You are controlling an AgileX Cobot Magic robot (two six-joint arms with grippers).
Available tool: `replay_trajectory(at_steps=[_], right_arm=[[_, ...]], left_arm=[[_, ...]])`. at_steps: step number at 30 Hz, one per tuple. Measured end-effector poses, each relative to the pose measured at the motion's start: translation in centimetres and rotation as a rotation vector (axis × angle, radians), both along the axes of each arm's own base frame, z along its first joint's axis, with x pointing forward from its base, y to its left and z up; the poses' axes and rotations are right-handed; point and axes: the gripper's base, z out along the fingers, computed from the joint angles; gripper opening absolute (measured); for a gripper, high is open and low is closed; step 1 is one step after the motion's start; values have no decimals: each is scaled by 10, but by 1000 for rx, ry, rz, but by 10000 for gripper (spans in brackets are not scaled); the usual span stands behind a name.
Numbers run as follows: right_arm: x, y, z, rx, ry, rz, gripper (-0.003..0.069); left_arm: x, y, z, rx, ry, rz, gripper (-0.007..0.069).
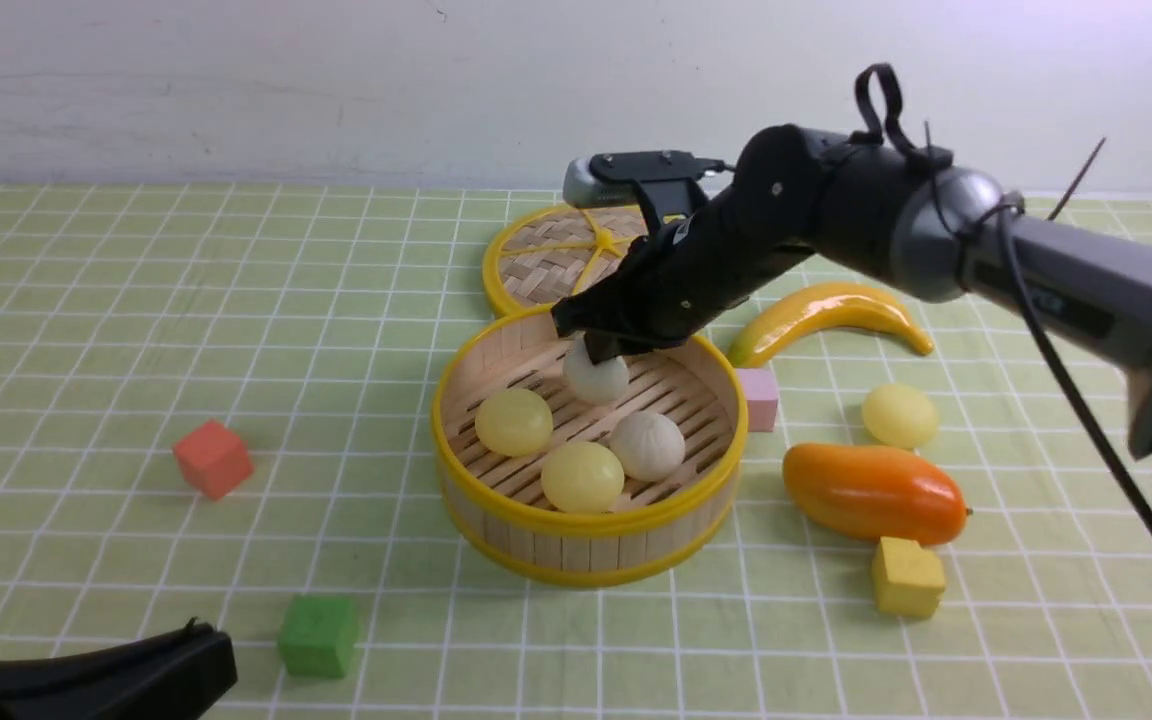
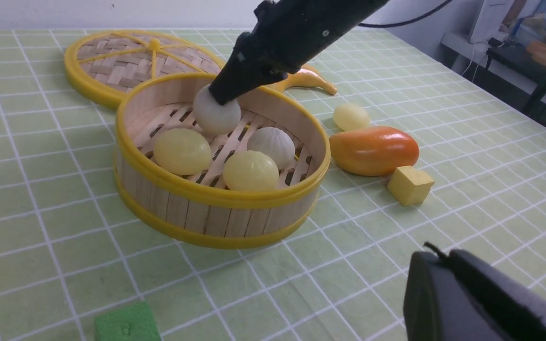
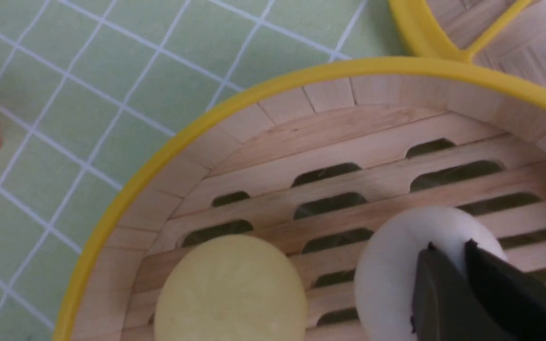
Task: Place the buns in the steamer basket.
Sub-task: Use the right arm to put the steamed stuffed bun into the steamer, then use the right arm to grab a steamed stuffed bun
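Note:
The steamer basket (image 1: 576, 528) stands mid-table and holds two pale yellow buns (image 1: 513, 421) (image 1: 582, 476) and one off-white pleated bun (image 1: 647, 444). My right gripper (image 1: 604, 352) reaches into the basket's far side and is shut on the top of a second off-white bun (image 1: 596, 382), which hangs low at the slatted floor. The right wrist view shows the fingertips (image 3: 427, 253) pinching that bun (image 3: 386, 279). A third yellow bun (image 1: 899, 415) lies on the cloth right of the basket. My left gripper (image 1: 186, 640) is shut and empty at the near left.
The flat woven lid (image 1: 551, 255) lies behind the basket. A banana (image 1: 826, 310), a mango (image 1: 871, 492), a pink cube (image 1: 758, 398) and a yellow cube (image 1: 906, 577) are to the right. A red cube (image 1: 213, 458) and a green cube (image 1: 318, 635) are to the left.

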Motion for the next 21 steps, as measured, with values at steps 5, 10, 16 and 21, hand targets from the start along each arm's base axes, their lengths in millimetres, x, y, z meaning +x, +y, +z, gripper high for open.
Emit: replay_trajectory(at_steps=[5,10,16,21], right_arm=[[3,2,-8,-1,9,-1,187],[-1,0,10,-2,19,22,408],[-23,-47,75,-137,66,26,487],[-23,-126,60,-311,262,-185,340]], left_arm=[[0,0,0,0,0,0,24],[0,0,0,0,0,0,29],[0,0,0,0,0,0,29],[0,0,0,0,0,0,32]])
